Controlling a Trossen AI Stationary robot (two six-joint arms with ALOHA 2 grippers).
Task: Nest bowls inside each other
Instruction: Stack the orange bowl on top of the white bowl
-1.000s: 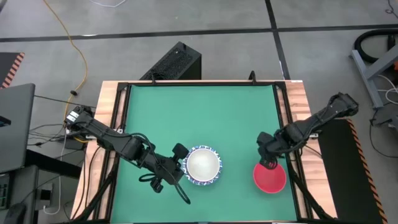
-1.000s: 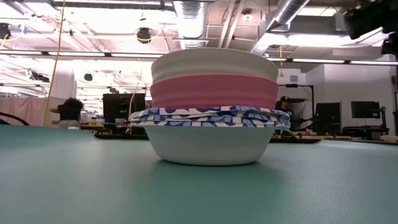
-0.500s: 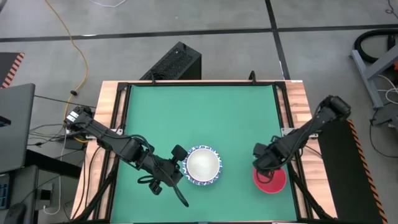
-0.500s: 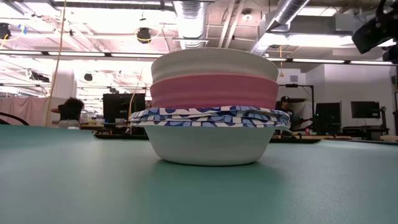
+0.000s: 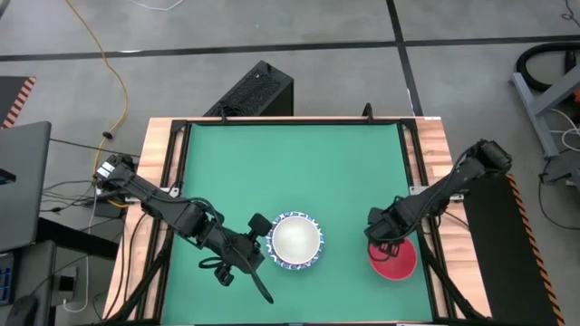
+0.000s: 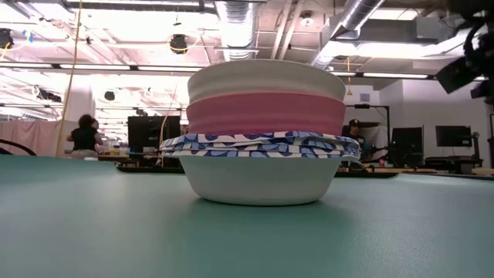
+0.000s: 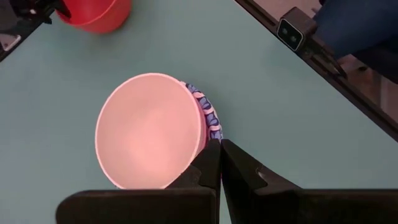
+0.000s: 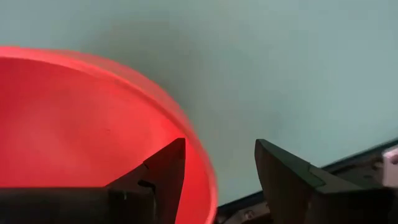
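Note:
A stack of nested bowls (image 5: 296, 241) stands on the green table near its front edge: white ones with blue patterned rims at the bottom, a pink one (image 6: 266, 114) above them, and a plain white one on top. A red bowl (image 5: 399, 264) sits alone to the stack's right. My right gripper (image 8: 217, 146) is open and points down over the red bowl's far-left rim (image 8: 198, 155), one finger over the inside, the other outside. My left gripper (image 7: 219, 149) is shut and hovers by the stack's left side (image 7: 211, 127).
A black frame runs round the green mat (image 5: 290, 172), with wooden table edges outside it. The mat's far half is bare. The low view shows my right gripper (image 6: 471, 66) high at the right, and people and screens in the room beyond.
My right gripper has come down toward the red bowl, shifting a little toward the table's near edge and rolling at the wrist. Its fingers have stayed open.

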